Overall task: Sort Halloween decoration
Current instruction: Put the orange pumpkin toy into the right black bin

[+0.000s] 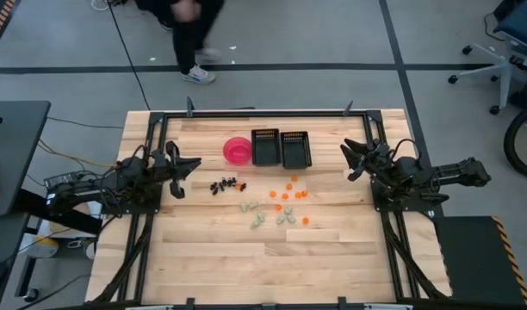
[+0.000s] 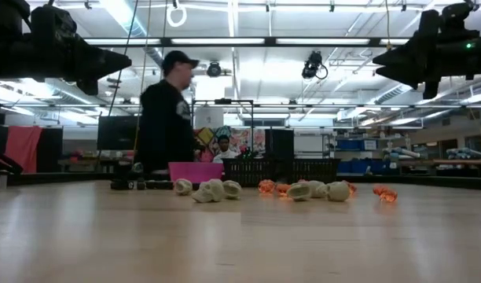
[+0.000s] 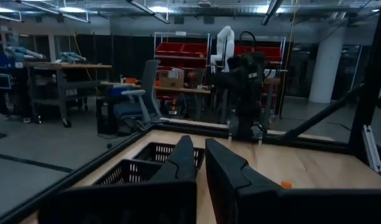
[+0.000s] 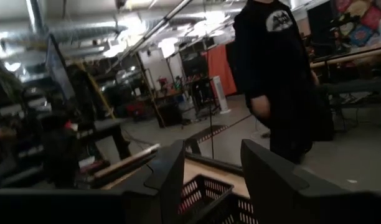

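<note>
The Halloween decoration lies loose on the wooden table in three clusters: dark pieces [image 1: 225, 184], orange pieces [image 1: 291, 195] and pale greenish-white pieces [image 1: 268, 215]. The low view shows the pale pieces [image 2: 209, 190] and the orange pieces [image 2: 268, 187] resting on the tabletop. My left gripper [image 1: 193, 164] hovers shut at the table's left side, well above the surface, its fingers [image 3: 181, 162] pointing across the table. My right gripper [image 1: 350, 162] hovers at the right side, open, with nothing between its fingers [image 4: 172, 171].
A pink round bowl [image 1: 237, 150] and two black rectangular trays [image 1: 264, 147] [image 1: 295, 149] stand side by side at the table's far middle. A person in dark clothes [image 1: 190, 34] moves just beyond the far edge. Bare wood stretches along the near half.
</note>
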Robot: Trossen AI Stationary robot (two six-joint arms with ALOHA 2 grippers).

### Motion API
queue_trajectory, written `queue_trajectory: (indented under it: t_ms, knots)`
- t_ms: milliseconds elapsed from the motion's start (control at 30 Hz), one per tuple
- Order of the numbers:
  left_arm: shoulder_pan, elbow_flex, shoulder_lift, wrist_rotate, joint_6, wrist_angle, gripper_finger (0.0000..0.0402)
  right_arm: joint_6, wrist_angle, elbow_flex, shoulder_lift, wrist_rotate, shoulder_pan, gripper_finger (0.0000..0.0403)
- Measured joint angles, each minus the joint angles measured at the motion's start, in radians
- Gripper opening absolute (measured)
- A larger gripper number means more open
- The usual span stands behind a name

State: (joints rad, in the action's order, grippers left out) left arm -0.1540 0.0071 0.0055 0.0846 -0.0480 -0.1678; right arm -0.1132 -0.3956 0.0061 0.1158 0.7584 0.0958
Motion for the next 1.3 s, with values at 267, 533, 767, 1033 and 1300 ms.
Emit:
queue_trajectory:
  t_ms: [267,533,767,1033,1300]
  knots:
    - [0.000,0.000,0.001,0.000,-0.055,-0.001,0.0013,0.082,-0.103,0.000,0.005,-0.107,-0.019,0.0162]
    - [0.000,0.000,0.001,0.000,-0.034,-0.206,0.0013,0.058,-0.113,0.000,0.085,-0.222,-0.065,0.0162]
    - [-0.019,0.053,0.062,0.035,-0.011,-0.257,0.0013,0.034,-0.088,0.055,0.282,-0.315,-0.074,0.0162]
    - [-0.066,0.143,0.262,0.036,0.019,-0.230,0.0013,0.030,-0.050,0.164,0.613,-0.357,-0.072,0.0162]
    - [-0.076,0.189,0.428,0.052,0.063,-0.227,0.0036,0.036,-0.031,0.208,0.880,-0.364,-0.072,0.0166]
